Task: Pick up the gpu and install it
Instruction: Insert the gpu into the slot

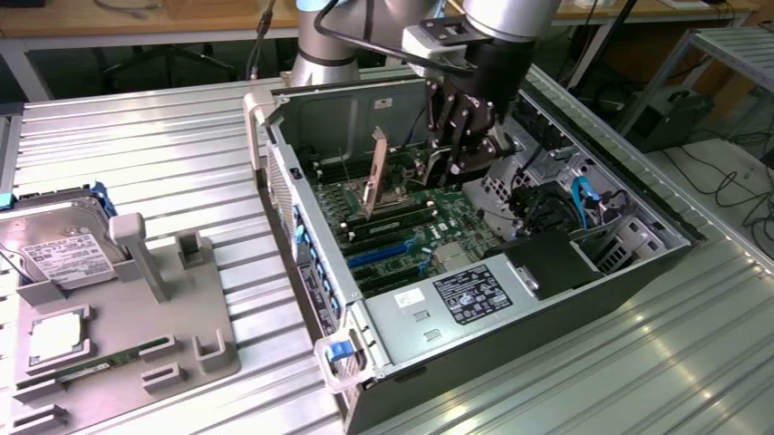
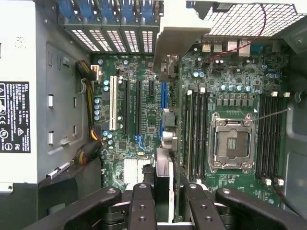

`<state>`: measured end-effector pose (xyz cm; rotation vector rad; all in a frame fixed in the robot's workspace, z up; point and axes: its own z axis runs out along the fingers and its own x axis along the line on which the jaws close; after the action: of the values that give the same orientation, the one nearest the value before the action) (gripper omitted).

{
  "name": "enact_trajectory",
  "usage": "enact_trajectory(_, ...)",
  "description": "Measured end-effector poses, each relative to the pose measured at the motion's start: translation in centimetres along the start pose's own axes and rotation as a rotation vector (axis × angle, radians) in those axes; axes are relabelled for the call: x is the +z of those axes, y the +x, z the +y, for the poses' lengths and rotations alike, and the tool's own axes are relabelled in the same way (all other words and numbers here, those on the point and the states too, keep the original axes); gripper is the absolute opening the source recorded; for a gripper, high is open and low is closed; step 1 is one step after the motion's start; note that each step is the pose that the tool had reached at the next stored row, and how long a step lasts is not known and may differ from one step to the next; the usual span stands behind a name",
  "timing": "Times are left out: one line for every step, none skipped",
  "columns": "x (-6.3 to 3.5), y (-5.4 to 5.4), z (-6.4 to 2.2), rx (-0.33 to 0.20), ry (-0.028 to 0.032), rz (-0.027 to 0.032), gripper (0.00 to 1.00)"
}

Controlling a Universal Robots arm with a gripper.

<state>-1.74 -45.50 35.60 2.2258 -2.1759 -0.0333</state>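
A big open computer case [image 1: 272,136] lies on its side, so its green board [image 1: 448,213] faces up and can be reached from above. The grey robot arm [image 1: 508,23] comes down into it. The black end effector [image 1: 466,159] is closed on the gpu [image 1: 379,177], with a finger on each flat side. I think it holds the card on its edge like this so the thin bottom edge can go down into one of the long slots [image 2: 139,110]. In the wrist view the silver end of the card points toward the back wall of the case, where the blue clips are. The card sits low over the board, but I cannot tell if it touches a slot. The case rests on a shiny metal surface [image 1: 145,154] with long ridges. At the exterior view's left is a grey holder tray [image 1: 158,308], and a silver hard drive [image 1: 54,254] lies in it. Behind are wooden desks [image 1: 121,18], and cables [image 1: 726,181] lie on the floor.
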Motion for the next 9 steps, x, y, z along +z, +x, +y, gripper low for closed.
enact_trajectory(0.25, 0.0, -0.01, 0.000, -0.0002, -0.0001, 0.28)
enact_trajectory(0.42, 0.1, -0.01, 0.000, -0.0003, -0.0004, 0.28)
enact_trajectory(0.59, 0.1, -0.02, 0.000, -0.0005, -0.0005, 0.28)
enact_trajectory(0.66, 0.1, -0.02, 0.000, -0.0006, -0.0005, 0.28)
enact_trajectory(0.85, 0.1, -0.03, 0.000, -0.0009, -0.0006, 0.28)
enact_trajectory(1.16, 0.2, -0.04, 0.000, -0.0017, -0.0005, 0.28)
enact_trajectory(1.39, 0.2, -0.04, 0.000, -0.0025, -0.0008, 0.28)
enact_trajectory(1.65, 0.3, -0.05, 0.000, -0.0029, -0.0008, 0.28)
enact_trajectory(1.79, 0.4, -0.06, 0.000, -0.0029, -0.0010, 0.28)
